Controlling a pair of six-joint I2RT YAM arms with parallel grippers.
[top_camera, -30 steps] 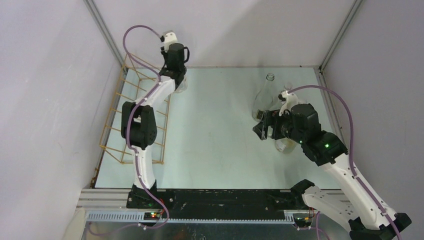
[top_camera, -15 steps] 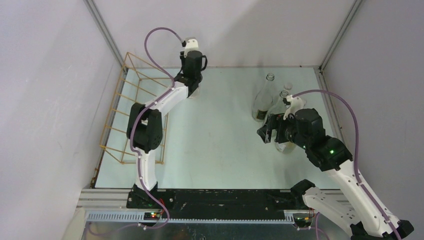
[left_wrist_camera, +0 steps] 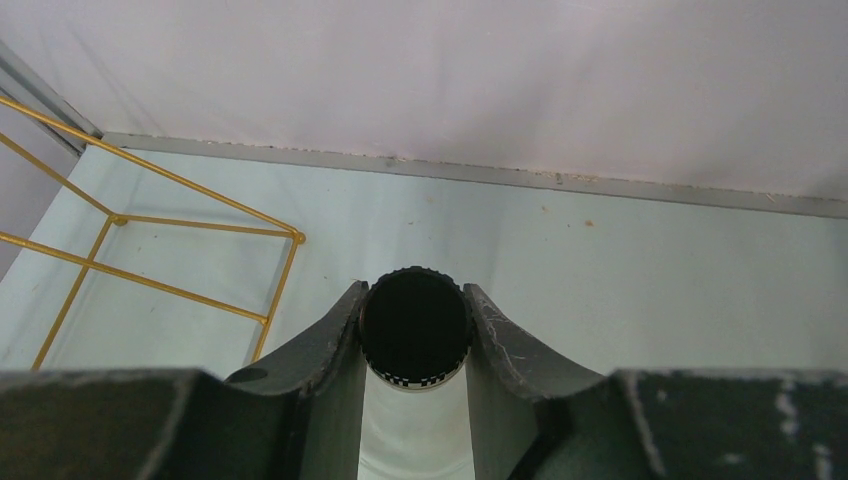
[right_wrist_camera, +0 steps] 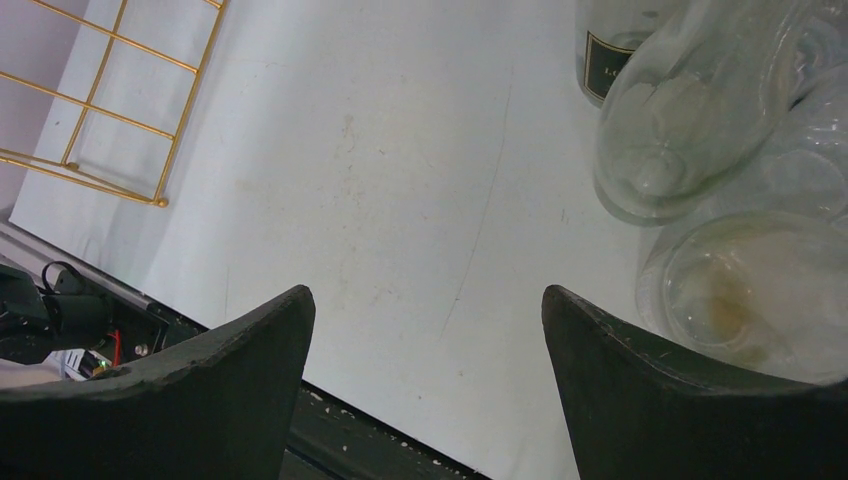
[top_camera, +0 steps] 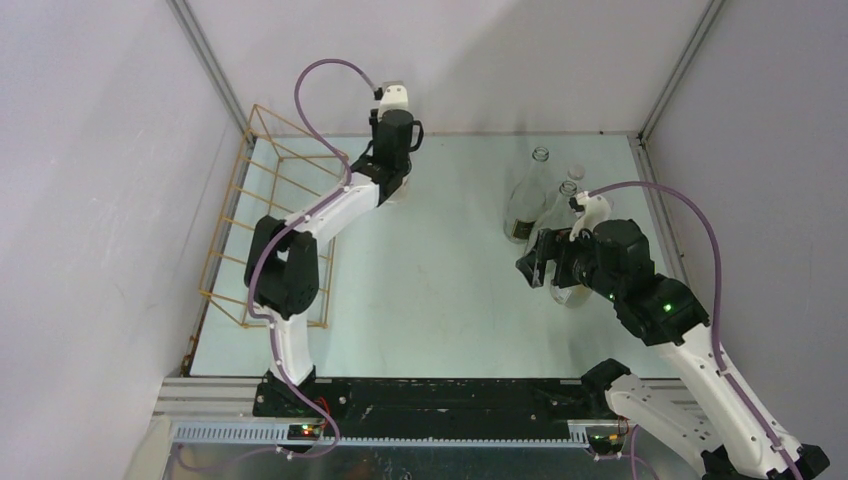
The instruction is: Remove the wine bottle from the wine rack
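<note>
Left wrist: bottle [left_wrist_camera: 415,330] inside end effector [left_wrist_camera: 415,298]

Robot lab test cell, not a home or shop. Pale table [top_camera: 440,260] boxed in by plain white panels [top_camera: 90,200] on three sides, with aluminium posts [top_camera: 205,60] at the table's far corners. Slotted metal rail [top_camera: 440,432] runs along the table's near edge, arm bases [top_camera: 285,388] are bolted there, and purple cables [top_camera: 325,63] loop above the table. Staged props: gold wire rack [top_camera: 235,222] at the table's left edge, clear glass bottles [top_camera: 527,200] toward its right.
</note>
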